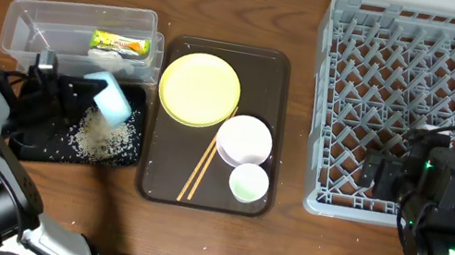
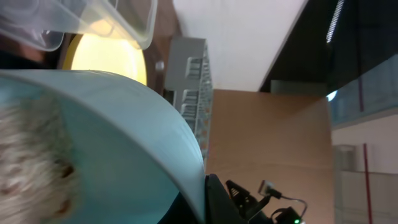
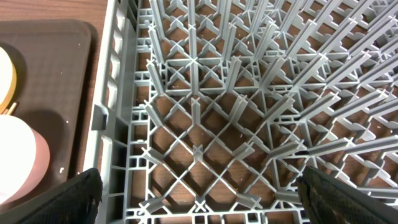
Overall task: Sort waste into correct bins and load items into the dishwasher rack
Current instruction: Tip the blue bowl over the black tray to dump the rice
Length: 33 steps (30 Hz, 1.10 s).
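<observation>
My left gripper (image 1: 87, 87) is shut on the rim of the light blue bowl (image 1: 111, 96) and holds it tipped over the black tray (image 1: 41, 148). Loose rice (image 1: 104, 136) lies on that tray. In the left wrist view the bowl (image 2: 112, 124) fills the lower left of the frame, with rice (image 2: 28, 168) inside it and my finger (image 2: 214, 199) on its rim. The snack wrapper (image 1: 120, 42) lies in the clear tub (image 1: 35, 19). The yellow plate (image 1: 199, 89), white bowl (image 1: 244, 140), small cup (image 1: 249, 183) and chopsticks (image 1: 205, 163) sit on the brown tray (image 1: 158, 189). My right gripper (image 3: 205, 196) is open over the rack (image 3: 205, 112).
The grey rack (image 1: 430, 98) fills the right side of the table. In the right wrist view the brown tray (image 3: 50, 74) and the white bowl (image 3: 18, 162) lie just left of the rack's wall. The clear tub touches the black tray's far edge.
</observation>
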Each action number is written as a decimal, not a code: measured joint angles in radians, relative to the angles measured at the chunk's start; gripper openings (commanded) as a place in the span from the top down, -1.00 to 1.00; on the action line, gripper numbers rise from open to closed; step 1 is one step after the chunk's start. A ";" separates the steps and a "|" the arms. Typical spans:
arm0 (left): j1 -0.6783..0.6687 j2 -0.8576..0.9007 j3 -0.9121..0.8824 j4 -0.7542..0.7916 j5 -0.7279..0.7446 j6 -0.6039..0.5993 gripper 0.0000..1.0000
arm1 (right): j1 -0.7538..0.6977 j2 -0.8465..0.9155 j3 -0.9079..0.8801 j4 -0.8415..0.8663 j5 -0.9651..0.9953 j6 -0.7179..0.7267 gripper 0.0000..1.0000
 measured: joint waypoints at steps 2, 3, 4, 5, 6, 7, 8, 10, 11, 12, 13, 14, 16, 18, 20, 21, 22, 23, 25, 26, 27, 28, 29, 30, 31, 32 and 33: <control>0.008 0.000 0.000 0.000 0.011 0.002 0.88 | 0.000 0.000 0.000 0.000 0.000 0.000 -0.98; 0.009 0.000 0.000 0.000 0.014 0.002 0.88 | 0.000 0.000 0.000 0.000 0.000 0.000 -0.99; 0.010 0.000 0.000 0.000 0.017 0.002 0.88 | 0.000 0.000 0.000 0.000 0.000 0.000 -0.98; 0.010 0.000 0.000 -0.001 0.021 0.002 0.88 | 0.000 0.000 0.000 0.000 0.000 0.000 -0.98; 0.010 0.000 0.000 -0.001 0.024 0.002 0.88 | 0.000 0.000 0.000 0.000 0.000 0.000 -0.99; 0.010 0.000 0.000 -0.001 0.027 0.002 0.88 | 0.000 0.000 0.000 0.000 0.000 0.000 -0.98; 0.010 0.000 0.000 -0.001 0.029 0.002 0.88 | 0.000 0.000 0.000 0.000 0.000 0.000 -0.99; 0.010 0.000 0.000 -0.002 0.030 0.002 0.88 | 0.000 0.000 0.000 0.000 0.000 0.000 -0.98; 0.010 0.000 0.000 -0.002 0.032 0.002 0.88 | 0.000 0.000 0.000 0.000 0.000 0.000 -0.98; 0.010 0.000 0.000 -0.001 0.032 0.002 0.88 | 0.000 0.000 0.000 0.000 0.000 0.000 -0.99; 0.010 0.000 0.000 -0.001 0.032 0.002 0.88 | 0.000 0.000 0.000 0.000 0.000 0.000 -0.98; 0.010 0.000 0.000 -0.001 0.032 0.002 0.88 | 0.000 0.000 0.000 0.000 0.000 0.000 -0.99; 0.010 0.000 0.000 0.002 0.032 0.002 0.88 | 0.000 0.000 0.000 0.000 0.000 0.000 -0.98; 0.010 0.000 0.000 0.025 0.027 0.003 0.88 | 0.000 0.000 0.000 0.000 0.000 0.000 -0.98; 0.010 0.000 0.000 0.061 0.005 -0.001 0.88 | 0.000 0.000 0.000 0.000 0.000 0.000 -0.99; 0.010 0.000 0.000 0.077 -0.013 -0.010 0.88 | 0.000 0.000 0.000 0.000 0.000 0.000 -0.98; 0.010 0.000 0.000 0.093 -0.036 -0.027 0.87 | 0.000 0.000 0.000 0.000 0.000 0.000 -0.99; 0.010 0.000 0.000 0.106 -0.060 -0.045 0.88 | 0.000 0.000 0.000 0.000 0.000 0.000 -0.98; 0.010 0.000 0.000 0.117 -0.085 -0.074 0.88 | 0.000 0.000 0.000 0.000 0.000 0.000 -0.98; 0.010 0.000 0.000 0.119 -0.079 -0.074 0.88 | 0.000 0.000 0.000 0.000 0.000 0.000 -0.99; 0.010 0.000 -0.001 0.119 -0.060 -0.067 0.88 | 0.000 0.000 0.000 0.000 0.000 0.000 -0.99; 0.010 0.000 0.000 0.118 -0.041 -0.060 0.88 | 0.000 0.000 0.000 0.000 0.000 0.000 -0.98; 0.010 0.000 -0.001 0.118 -0.026 -0.053 0.88 | 0.000 0.000 0.000 0.000 0.000 0.000 -0.99; 0.010 0.000 -0.001 0.118 -0.015 -0.043 0.88 | 0.000 0.000 0.000 0.000 0.000 0.000 -0.98; 0.010 0.000 0.000 0.118 -0.013 -0.041 0.88 | 0.000 0.000 0.000 0.000 0.000 0.000 -0.99; 0.010 0.000 0.000 0.118 -0.018 -0.040 0.87 | 0.000 0.000 0.000 0.000 0.000 0.000 -0.99; 0.010 0.000 -0.001 0.118 -0.029 -0.042 0.88 | 0.000 0.000 0.000 0.000 0.000 0.000 -0.99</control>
